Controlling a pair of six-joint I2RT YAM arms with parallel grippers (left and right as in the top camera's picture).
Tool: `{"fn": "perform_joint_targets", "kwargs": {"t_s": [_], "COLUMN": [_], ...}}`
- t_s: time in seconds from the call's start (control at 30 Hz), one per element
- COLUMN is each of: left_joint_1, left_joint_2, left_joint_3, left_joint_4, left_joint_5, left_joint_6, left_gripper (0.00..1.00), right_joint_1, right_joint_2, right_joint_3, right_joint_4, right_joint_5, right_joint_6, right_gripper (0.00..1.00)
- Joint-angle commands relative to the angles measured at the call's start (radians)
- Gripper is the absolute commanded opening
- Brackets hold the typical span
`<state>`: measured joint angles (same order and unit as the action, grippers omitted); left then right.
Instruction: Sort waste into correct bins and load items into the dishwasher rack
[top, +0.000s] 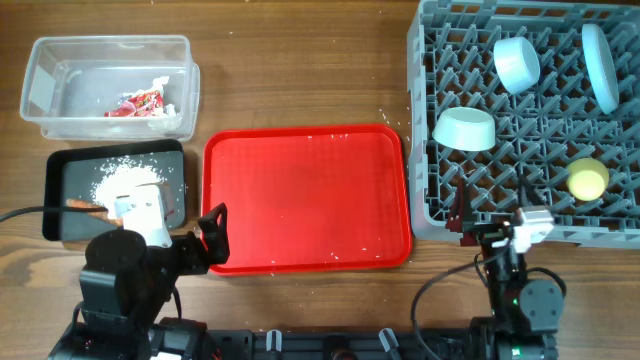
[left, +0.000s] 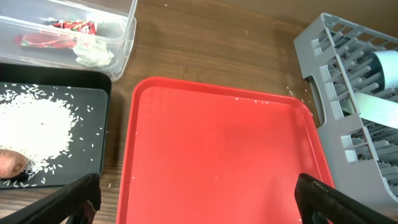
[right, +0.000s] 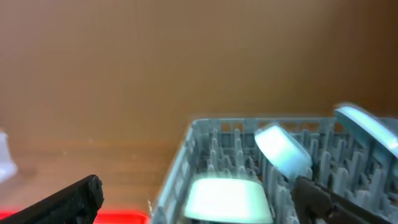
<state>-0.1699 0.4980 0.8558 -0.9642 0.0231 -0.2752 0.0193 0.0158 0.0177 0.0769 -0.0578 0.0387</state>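
1. Waste lies sorted ahead and to the left of the left end effector (left: 196, 193). The red wrapper (top: 140, 103) and white scrap (left: 93, 53) are in the clear tub (top: 40, 60). The rice (top: 120, 180) and carrot stick (left: 11, 163) are on the black tray (left: 107, 93).
2. That end effector is spread wide and empty, high up beside the left edge of the red tray (left: 217, 174), which lies straight ahead of it.
3. The right end effector (right: 196, 193) is also spread and carries nothing, with its fingers over the near wall of the rack (top: 418, 100). Ahead of it stand two bowls (top: 517, 62) (top: 465, 128). The plate (top: 600, 65) stands on edge, and the yellow cup (top: 587, 178) is on the near side of it.
4. Judging by this, both sorting and loading look close to done. No spoon shows in any view, so I cannot tell where it is.
5. A few stray grains dot the red tray and the tabletop beyond it. The next move likely calls for finding the spoon, or a fine pinch on those grains, which are awkwardly small for these fingers.
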Motion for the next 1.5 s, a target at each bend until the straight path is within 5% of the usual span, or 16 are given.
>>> {"fn": "perform_joint_targets", "kwargs": {"t_s": [0.0,1.13,1.3,1.47], "left_joint_1": [0.004,0.046,0.097,0.103], "left_joint_2": [-0.005,-0.068,-0.225,-0.432], "left_joint_3": [-0.007,-0.023,-0.253,-0.614], "left_joint_4": [0.003,-0.007,0.189,0.650], "left_joint_5": [-0.014,-0.017,-0.017,-0.018], "left_joint_6": [0.005,0.005,0.005,0.005], "left_gripper": [1.00,1.00,1.00,1.00], "right_joint_1": [0.007,0.007,0.007,0.007], "right_joint_2": [-0.013,-0.011,-0.011,-0.011], "right_joint_3": [-0.013,-0.013,-0.013,-0.013], "right_joint_4": [-0.075,-0.075,-0.075,-0.075], "right_joint_5": [0.024,0.013,0.013,0.013], "right_joint_6": [-0.066,-0.063,-0.063,-0.062], "right_gripper": [1.00,1.00,1.00,1.00]}}
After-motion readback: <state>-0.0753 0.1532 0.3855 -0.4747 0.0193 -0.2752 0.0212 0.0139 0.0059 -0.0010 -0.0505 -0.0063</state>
